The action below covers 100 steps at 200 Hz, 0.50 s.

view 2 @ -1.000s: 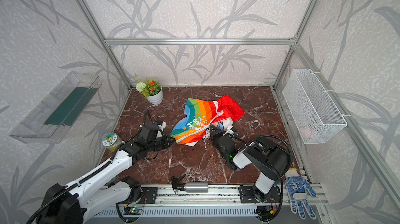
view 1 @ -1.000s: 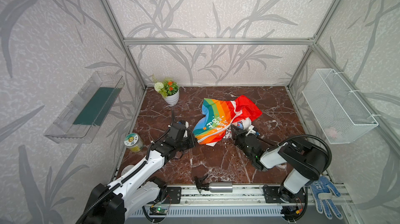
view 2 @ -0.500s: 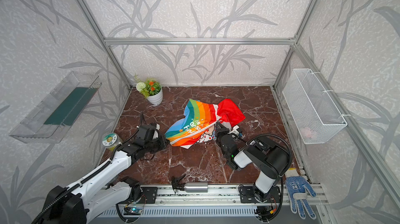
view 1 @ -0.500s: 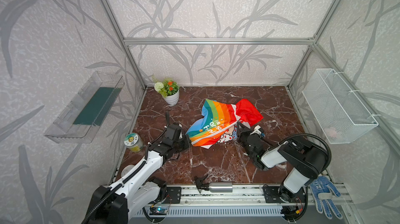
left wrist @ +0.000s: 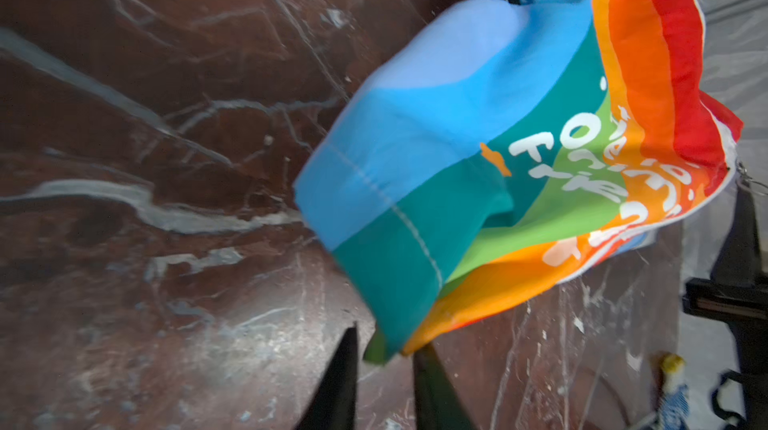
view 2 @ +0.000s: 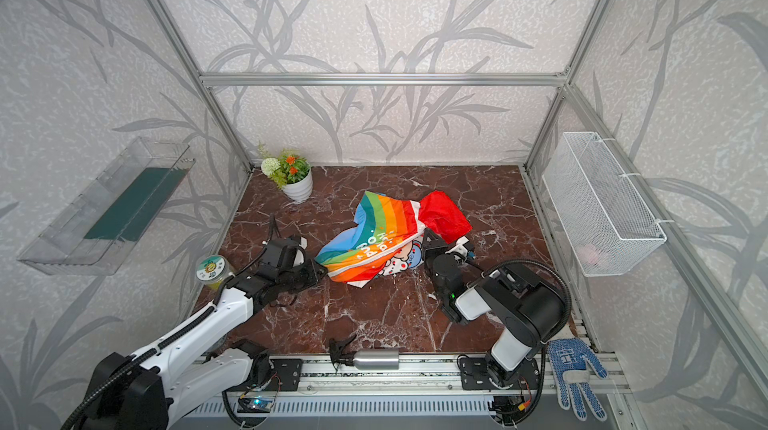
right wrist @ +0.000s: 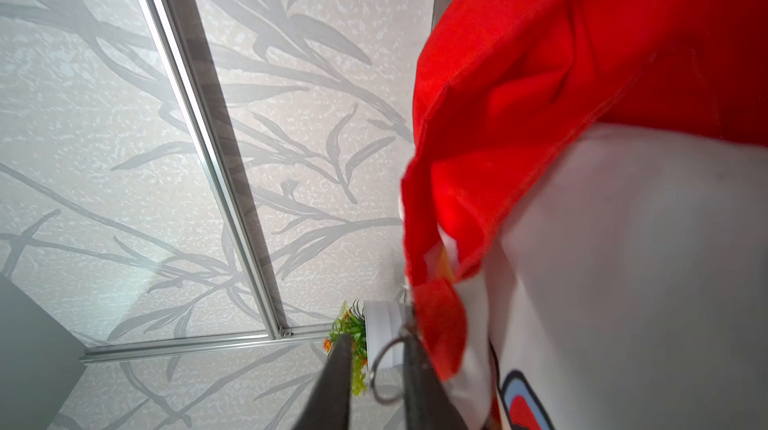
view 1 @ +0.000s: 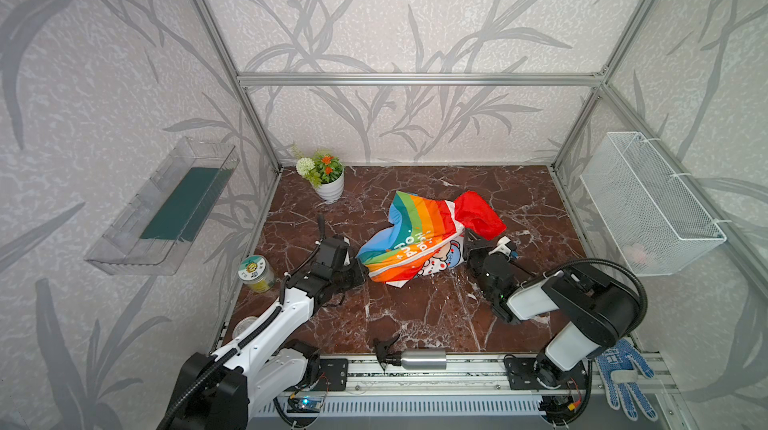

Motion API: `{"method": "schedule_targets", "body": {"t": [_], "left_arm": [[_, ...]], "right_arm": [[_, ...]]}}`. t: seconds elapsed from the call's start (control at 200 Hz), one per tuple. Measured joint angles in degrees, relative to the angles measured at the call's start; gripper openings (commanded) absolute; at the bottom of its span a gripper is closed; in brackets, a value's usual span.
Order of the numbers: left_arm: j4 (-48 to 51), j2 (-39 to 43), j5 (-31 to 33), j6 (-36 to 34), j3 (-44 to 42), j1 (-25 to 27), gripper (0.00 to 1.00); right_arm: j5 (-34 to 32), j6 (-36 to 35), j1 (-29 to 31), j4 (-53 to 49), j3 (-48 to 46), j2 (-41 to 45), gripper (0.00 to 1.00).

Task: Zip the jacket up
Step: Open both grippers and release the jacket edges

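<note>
The jacket (view 1: 415, 236) looks fully zipped, so little remains; left tool (view 1: 361, 272) at its 8 o'clock and right tool (view 1: 468, 243) at 3 o'clock gape, gripping nothing.

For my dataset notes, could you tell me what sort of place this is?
Probably a lab robot cell: an aluminium frame with leaf-patterned panels encloses a marble-look tabletop, and the left arm and right arm stand on a rail at its front.
</note>
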<state>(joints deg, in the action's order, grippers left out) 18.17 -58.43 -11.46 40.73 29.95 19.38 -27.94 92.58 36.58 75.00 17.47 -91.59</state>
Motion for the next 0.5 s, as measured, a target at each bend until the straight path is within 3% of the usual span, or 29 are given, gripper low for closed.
{"method": "schedule_targets", "body": {"t": [0.08,0.17,0.285,0.395,0.5], "left_arm": [[1.29,0.79,7.54,-0.90,1.36,-0.46,0.99],[-0.70,4.74,16.39,-4.11,1.16,-0.74,0.99],[-11.69,12.00,24.65,-12.39,-3.65,-0.94,0.99],[-26.40,15.02,30.05,-21.07,-12.00,-1.03,0.99],[-36.85,12.83,34.14,-28.37,-17.66,-1.14,0.99]], "right_arm": [[-0.22,-1.95,-1.36,-10.34,0.20,10.27,0.99],[-0.59,-5.70,-1.44,-32.50,3.93,25.49,0.99],[-2.23,-18.73,-1.49,-57.96,14.80,36.85,0.99],[-3.34,-31.93,-2.82,-69.02,18.03,41.22,0.99],[-5.29,-46.45,-3.93,-72.52,15.23,42.80,0.99]]}}
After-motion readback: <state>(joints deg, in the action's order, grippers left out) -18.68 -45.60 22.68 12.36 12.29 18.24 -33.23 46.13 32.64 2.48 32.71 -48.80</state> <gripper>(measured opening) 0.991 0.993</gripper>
